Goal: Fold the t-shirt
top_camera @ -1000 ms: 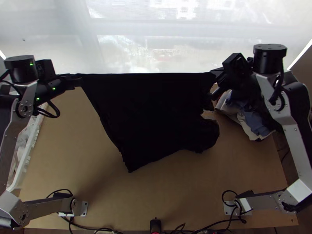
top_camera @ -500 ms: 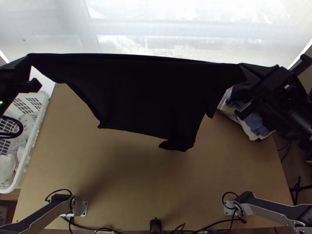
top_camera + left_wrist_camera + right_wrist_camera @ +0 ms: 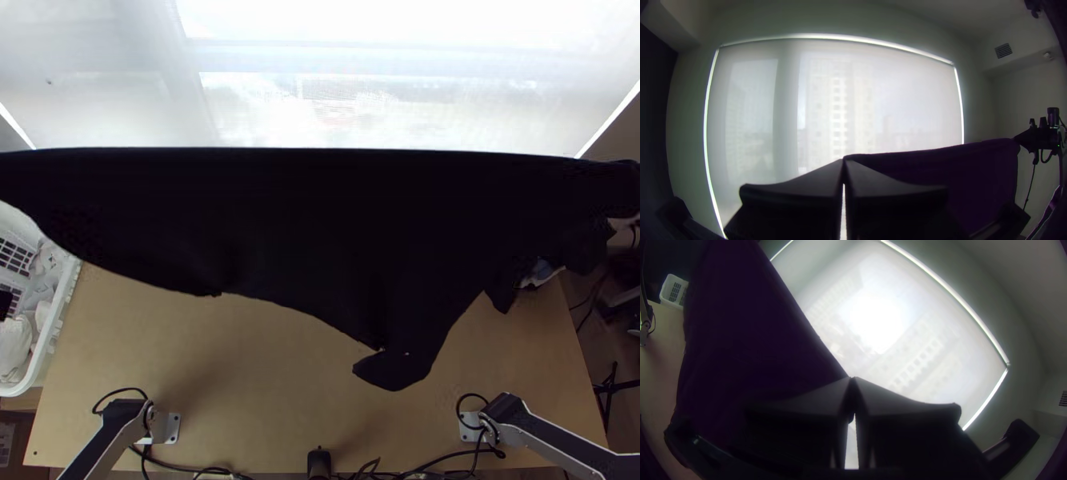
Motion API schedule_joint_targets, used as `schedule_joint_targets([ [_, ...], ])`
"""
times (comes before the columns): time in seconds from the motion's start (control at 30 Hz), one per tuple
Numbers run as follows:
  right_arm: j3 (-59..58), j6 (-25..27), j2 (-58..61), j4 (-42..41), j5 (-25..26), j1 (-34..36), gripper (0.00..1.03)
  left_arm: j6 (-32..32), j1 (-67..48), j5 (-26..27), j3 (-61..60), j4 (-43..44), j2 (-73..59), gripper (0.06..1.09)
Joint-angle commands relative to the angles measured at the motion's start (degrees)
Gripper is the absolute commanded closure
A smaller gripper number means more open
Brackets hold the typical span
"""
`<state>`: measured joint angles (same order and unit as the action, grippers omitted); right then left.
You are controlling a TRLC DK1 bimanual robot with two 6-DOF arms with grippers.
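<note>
Along the near edge of the surface I see both arms' bases, with black cables lying around them. Beyond them the t-shirt hangs up off the surface, very dark: nearly black from above, deep purple from the wrists. I have it stretched wide between my two hands, its upper edge almost straight across. The lower edge is uneven, sagging in a curve on the left and dropping to a rounded flap right of the middle, with a smaller point farther right.

My left hand has its fingers pressed together at the tips, pinching one end of that upper edge. My right hand is closed the same way on the other end.

Off to the left of the surface sits a white basket with pale cloth in it. Past everything, a bright window stands behind a pale blind.
</note>
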<state>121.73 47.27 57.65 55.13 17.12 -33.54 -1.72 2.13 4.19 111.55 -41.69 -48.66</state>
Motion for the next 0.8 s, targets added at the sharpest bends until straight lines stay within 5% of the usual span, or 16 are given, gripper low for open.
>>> schedule_joint_targets([
  [0.0,2.3,-0.1,-2.4,5.6,1.2,1.4,1.0,0.8,0.2,1.6,-1.2,-2.7,3.4,1.05],
  [0.27,-26.3,-8.2,-7.6,-4.8,-0.4,-2.8,1.0,-2.4,0.1,3.5,-22.0,0.1,2.1,1.05],
  [0.5,-51.0,-7.0,-5.9,-22.3,-7.5,1.4,1.0,-4.9,-0.3,3.0,-41.0,11.7,-2.5,1.05],
  [0.77,-57.4,-6.4,8.4,-39.1,-17.1,12.2,1.0,-5.1,-4.6,-2.2,-44.7,22.3,-14.4,1.05],
])
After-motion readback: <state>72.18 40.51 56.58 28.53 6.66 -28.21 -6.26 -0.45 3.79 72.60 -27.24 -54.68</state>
